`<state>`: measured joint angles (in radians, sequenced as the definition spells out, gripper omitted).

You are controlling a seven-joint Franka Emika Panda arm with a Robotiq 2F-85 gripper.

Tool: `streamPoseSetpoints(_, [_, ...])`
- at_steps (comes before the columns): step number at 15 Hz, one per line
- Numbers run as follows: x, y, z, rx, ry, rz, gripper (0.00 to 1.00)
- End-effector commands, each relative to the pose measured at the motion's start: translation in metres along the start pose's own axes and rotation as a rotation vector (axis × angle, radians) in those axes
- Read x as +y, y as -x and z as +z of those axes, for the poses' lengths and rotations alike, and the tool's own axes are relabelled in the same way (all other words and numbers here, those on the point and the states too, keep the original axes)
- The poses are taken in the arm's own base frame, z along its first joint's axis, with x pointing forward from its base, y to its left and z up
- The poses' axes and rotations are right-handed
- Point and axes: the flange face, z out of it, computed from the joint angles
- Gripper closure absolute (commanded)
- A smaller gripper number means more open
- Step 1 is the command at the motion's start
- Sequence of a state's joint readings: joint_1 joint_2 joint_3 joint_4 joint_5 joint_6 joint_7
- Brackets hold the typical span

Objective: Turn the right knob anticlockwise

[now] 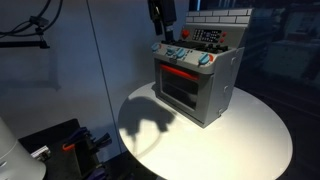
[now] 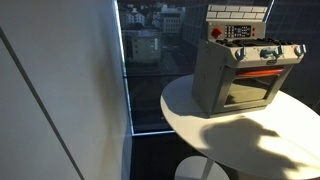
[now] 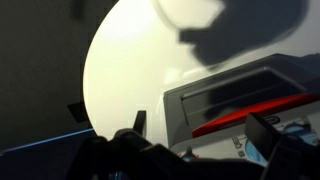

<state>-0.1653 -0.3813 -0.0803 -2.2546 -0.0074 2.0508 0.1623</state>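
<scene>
A grey toy oven (image 1: 190,90) stands on a round white table (image 1: 255,140), and it also shows in the other exterior view (image 2: 235,85). A row of pale-teal knobs runs along its front top edge. The right knob (image 1: 204,61) is the right-end one (image 2: 297,50). My gripper (image 1: 161,20) hangs above the oven's left end, apart from the knobs. In the wrist view the gripper (image 3: 200,130) has its fingers spread wide with nothing between them, and the oven door and its red strip (image 3: 250,115) lie below. A pale-teal patch (image 3: 251,151) shows by one finger; I cannot tell which knob it is.
A control panel with buttons (image 1: 208,38) rises behind the knob row. A window pane stands behind the table (image 2: 150,60). Dark equipment sits low beside the table (image 1: 70,145). The gripper's shadow falls on the tabletop (image 1: 150,125).
</scene>
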Motion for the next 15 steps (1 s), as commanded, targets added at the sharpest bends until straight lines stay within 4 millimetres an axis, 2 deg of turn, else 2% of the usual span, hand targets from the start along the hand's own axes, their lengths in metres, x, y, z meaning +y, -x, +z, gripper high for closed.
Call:
streamPoseSetpoints(1, [0.002,-0.004,0.0,0.009,0.002,0.01,0.0])
streamPoseSetpoints(7, [0.005,-0.011,0.003,0.034,0.002,0.044,0.0])
streamPoseSetpoints(15, [0.004,-0.039,0.03,0.143,-0.047,0.052,0.0])
